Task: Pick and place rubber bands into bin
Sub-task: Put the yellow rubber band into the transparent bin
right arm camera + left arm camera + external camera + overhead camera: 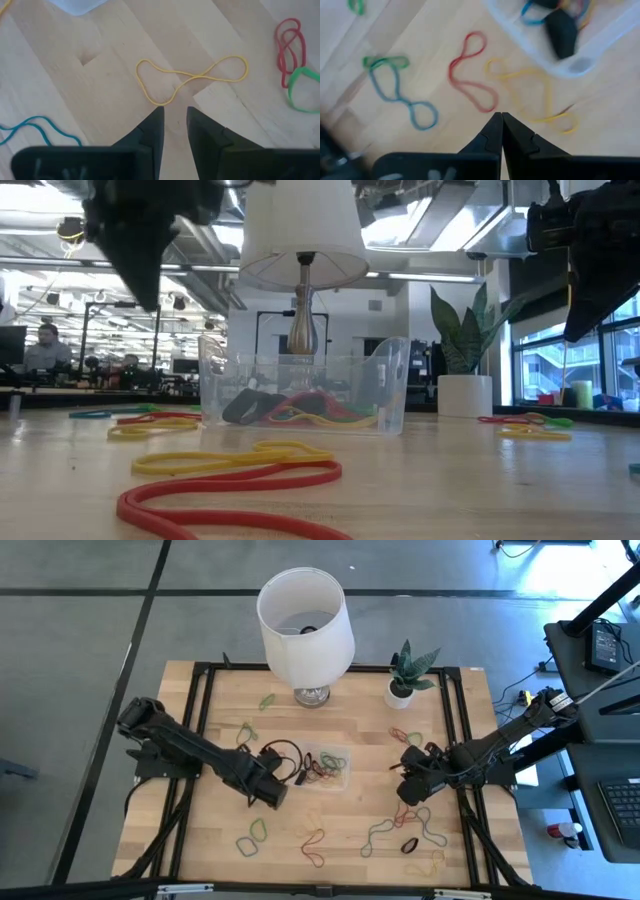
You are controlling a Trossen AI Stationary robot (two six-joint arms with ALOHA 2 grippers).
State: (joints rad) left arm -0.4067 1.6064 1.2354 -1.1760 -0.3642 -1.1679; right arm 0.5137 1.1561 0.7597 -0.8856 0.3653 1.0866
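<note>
Left gripper: fingers pressed together, tips meeting, nothing between them. It hangs above the bare wood just beside the bin, on that bin's left-front side in the high view. A red rubber band, twisted into a figure eight, and a yellow rubber band lie on the table just ahead of the tips.

Right gripper: fingers partly apart, a narrow gap between them, holding nothing. It hangs over the right half of the table, above a yellow figure-eight band.

The bin sits near the table centre, in front of the lampshade, and holds several rubber bands. More bands lie scattered on the wood
</note>
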